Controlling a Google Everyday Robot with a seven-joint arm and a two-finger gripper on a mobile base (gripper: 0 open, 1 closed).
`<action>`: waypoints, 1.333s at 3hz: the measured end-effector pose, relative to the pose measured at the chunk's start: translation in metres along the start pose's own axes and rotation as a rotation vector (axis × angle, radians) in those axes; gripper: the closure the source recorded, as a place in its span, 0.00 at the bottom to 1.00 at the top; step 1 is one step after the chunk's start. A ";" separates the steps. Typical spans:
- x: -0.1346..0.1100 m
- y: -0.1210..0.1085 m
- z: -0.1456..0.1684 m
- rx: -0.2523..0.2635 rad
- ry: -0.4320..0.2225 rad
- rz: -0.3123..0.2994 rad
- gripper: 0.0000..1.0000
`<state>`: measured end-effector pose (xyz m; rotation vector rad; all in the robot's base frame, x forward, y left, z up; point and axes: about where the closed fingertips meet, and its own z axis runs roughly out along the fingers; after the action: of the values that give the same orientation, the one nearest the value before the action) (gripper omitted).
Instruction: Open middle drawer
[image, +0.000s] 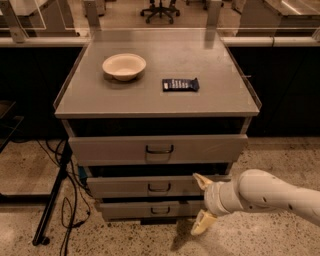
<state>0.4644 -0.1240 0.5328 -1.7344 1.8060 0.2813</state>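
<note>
The grey cabinet has three drawers. The middle drawer (135, 186) has a shallow flat front with a small dark loop handle (159, 188). The taller top drawer (158, 149) sits above it and the lowest drawer (145, 210) below. My gripper (201, 204) is at the right end of the middle drawer's front, open, with one cream finger (202, 181) at the drawer's upper edge and the other (200, 224) hanging low by the bottom drawer. It holds nothing. The white arm (270, 195) comes in from the right.
On the cabinet top (210, 100) lie a cream bowl (124, 66) and a dark snack packet (180, 84). A black stand and cables (55, 200) are on the floor at the left. Dark benches and office chairs stand behind.
</note>
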 end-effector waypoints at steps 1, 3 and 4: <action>-0.003 -0.034 0.029 0.051 -0.016 -0.088 0.00; 0.044 -0.075 0.055 0.106 -0.070 -0.109 0.00; 0.046 -0.062 0.077 0.071 -0.068 -0.105 0.00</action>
<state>0.5476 -0.1275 0.4626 -1.7419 1.6515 0.2270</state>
